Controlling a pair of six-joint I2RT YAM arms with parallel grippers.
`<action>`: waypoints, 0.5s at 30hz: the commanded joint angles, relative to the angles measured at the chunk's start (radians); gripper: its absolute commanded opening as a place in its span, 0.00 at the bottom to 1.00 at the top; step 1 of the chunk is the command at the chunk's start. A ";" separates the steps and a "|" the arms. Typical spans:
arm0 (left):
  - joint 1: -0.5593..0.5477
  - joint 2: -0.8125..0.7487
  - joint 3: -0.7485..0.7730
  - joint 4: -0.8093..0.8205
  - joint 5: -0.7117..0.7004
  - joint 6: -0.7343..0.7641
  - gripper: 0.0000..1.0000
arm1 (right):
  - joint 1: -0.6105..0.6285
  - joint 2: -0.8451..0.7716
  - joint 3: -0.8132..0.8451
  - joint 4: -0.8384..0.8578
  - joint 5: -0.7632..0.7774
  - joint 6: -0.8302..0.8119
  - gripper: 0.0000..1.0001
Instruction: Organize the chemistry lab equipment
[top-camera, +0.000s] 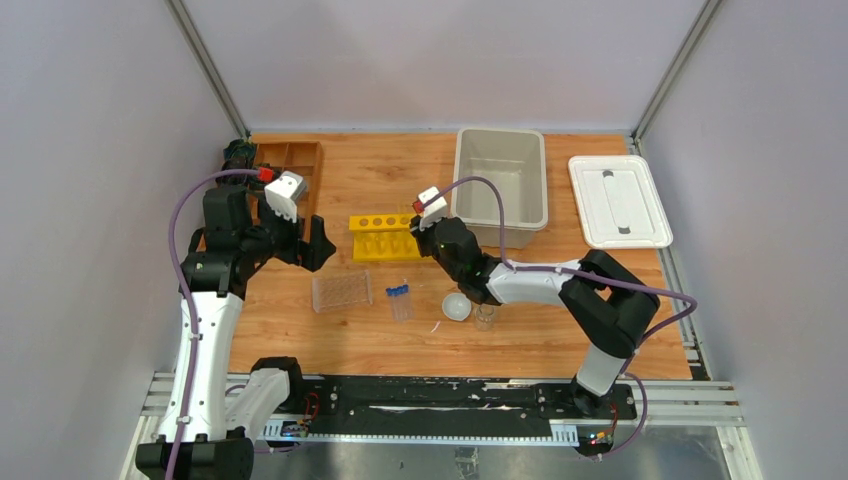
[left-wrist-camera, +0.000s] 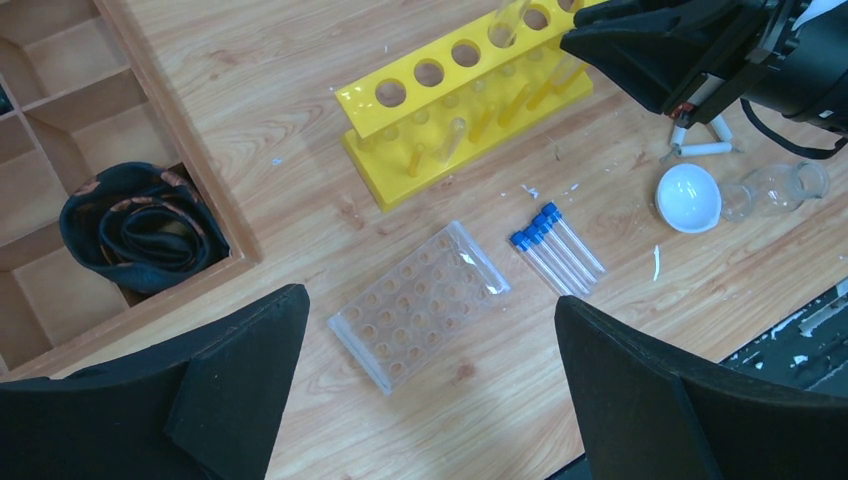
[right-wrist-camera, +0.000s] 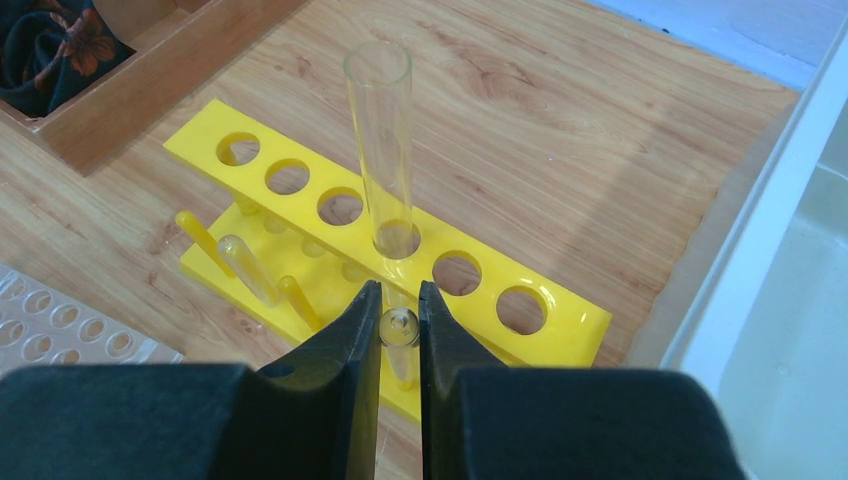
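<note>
My right gripper (right-wrist-camera: 400, 322) is shut on a clear test tube (right-wrist-camera: 399, 329), seen end-on between the fingertips, over the near edge of a yellow tube rack (right-wrist-camera: 560, 318). Another clear tube (right-wrist-camera: 381, 140) stands upright in a middle hole of that rack. In the top view the right gripper (top-camera: 425, 232) is at the yellow rack (top-camera: 385, 236). My left gripper (left-wrist-camera: 430, 390) is open and empty, high above the clear plastic rack (left-wrist-camera: 420, 305). Blue-capped tubes (left-wrist-camera: 558, 245), a white bowl (left-wrist-camera: 689, 197), a glass beaker (left-wrist-camera: 775, 190) and a white triangle (left-wrist-camera: 703, 148) lie to its right.
The brown wooden compartment tray (top-camera: 290, 165) stands at the back left with a dark cloth (left-wrist-camera: 135, 225) in one compartment. A grey bin (top-camera: 500, 180) and its white lid (top-camera: 618, 200) sit at the back right. The right arm reaches across the bowl (top-camera: 457, 306).
</note>
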 joint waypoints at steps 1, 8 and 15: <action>0.000 -0.001 -0.007 0.027 -0.001 -0.007 1.00 | -0.016 0.025 0.007 0.033 -0.005 0.000 0.00; 0.000 -0.003 -0.006 0.027 -0.006 -0.006 1.00 | -0.015 0.037 -0.005 0.045 -0.017 0.024 0.00; 0.001 -0.003 -0.008 0.031 -0.005 -0.011 1.00 | -0.009 -0.004 -0.049 0.057 -0.040 0.057 0.00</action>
